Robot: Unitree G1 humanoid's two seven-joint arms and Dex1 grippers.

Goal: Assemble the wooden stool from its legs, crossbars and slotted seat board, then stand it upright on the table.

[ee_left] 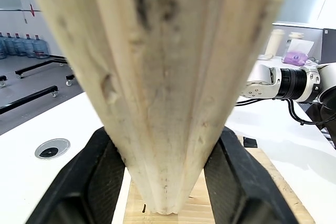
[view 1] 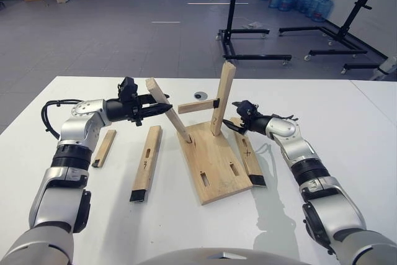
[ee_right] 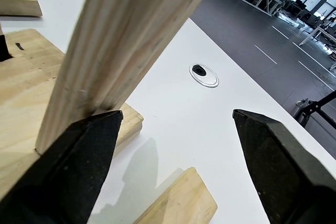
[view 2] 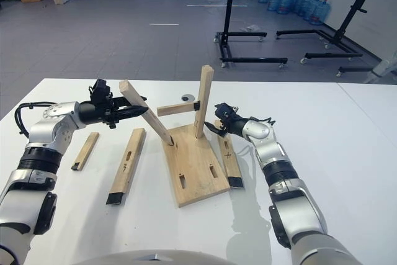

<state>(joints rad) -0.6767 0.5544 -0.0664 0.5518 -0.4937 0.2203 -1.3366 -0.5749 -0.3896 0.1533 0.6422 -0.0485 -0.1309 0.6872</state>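
left tool point(view 1: 164, 108) clamps the tilted pale wooden leg point(view 1: 178, 126) to seat it in the slotted seat board point(view 1: 217, 161); right tool point(view 1: 228, 126) gapes wide.

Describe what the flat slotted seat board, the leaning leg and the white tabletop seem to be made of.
Flat slotted seat board: pale unpainted wood, likely pine; grain lines show, and the face is matt. Leaning leg: same bare wood, with streaky grain and small dents. White tabletop: smooth and faintly glossy, perhaps laminate; the look leaves it open.
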